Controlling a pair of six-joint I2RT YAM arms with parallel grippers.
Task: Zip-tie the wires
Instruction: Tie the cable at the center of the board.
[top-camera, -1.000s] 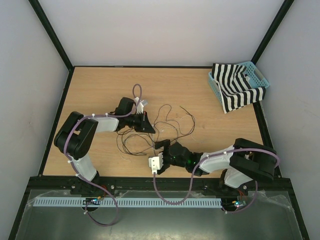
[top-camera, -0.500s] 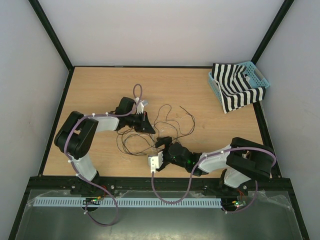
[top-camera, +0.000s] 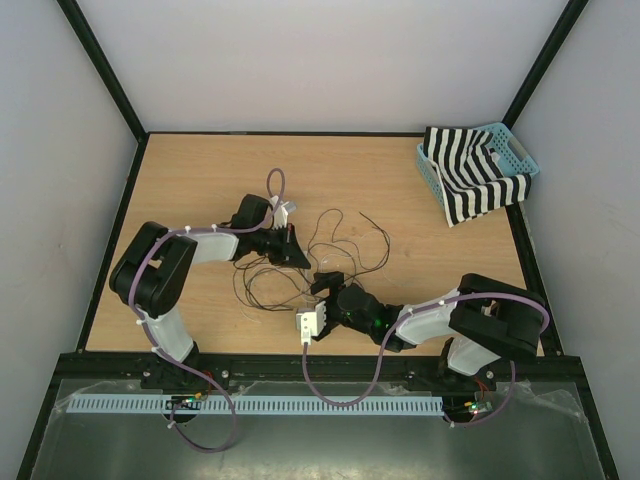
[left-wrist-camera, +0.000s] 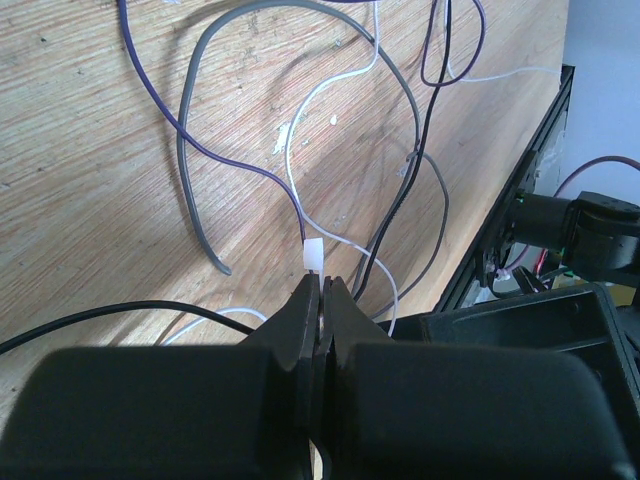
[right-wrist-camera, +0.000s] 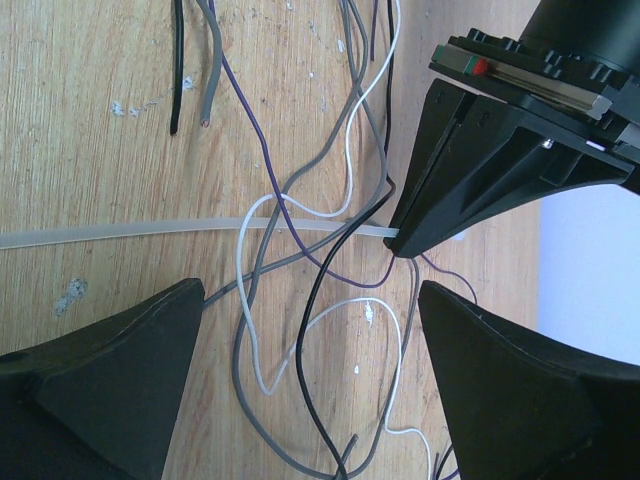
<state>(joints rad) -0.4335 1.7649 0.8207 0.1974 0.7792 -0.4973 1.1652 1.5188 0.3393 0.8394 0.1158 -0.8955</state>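
At the middle of the table, the zip tie lies flat on the wood. In my right wrist view it runs from 9 o'clock toward 3 o'clock, straight across the tangle of wires, whose black, grey, purple and white strands loop over and around it. Its 3 o'clock end is pinched in the left gripper, jaws pressed together on the whitish tip. I read that as an anchor, pinning the strip in place among the wires so the free end can be taken.

The right gripper hangs low over the strands, jaws wide apart with nothing between them, and the strip passes just at 12 o'clock of the gap. I judge it is lined up to take either the strip or the bundle, though I cannot tell which. No loop is closed round the wires yet, and whether the strip runs under every strand is unclear.

At 2 o'clock on the table, well apart from the work, a blue basket holds a striped cloth.
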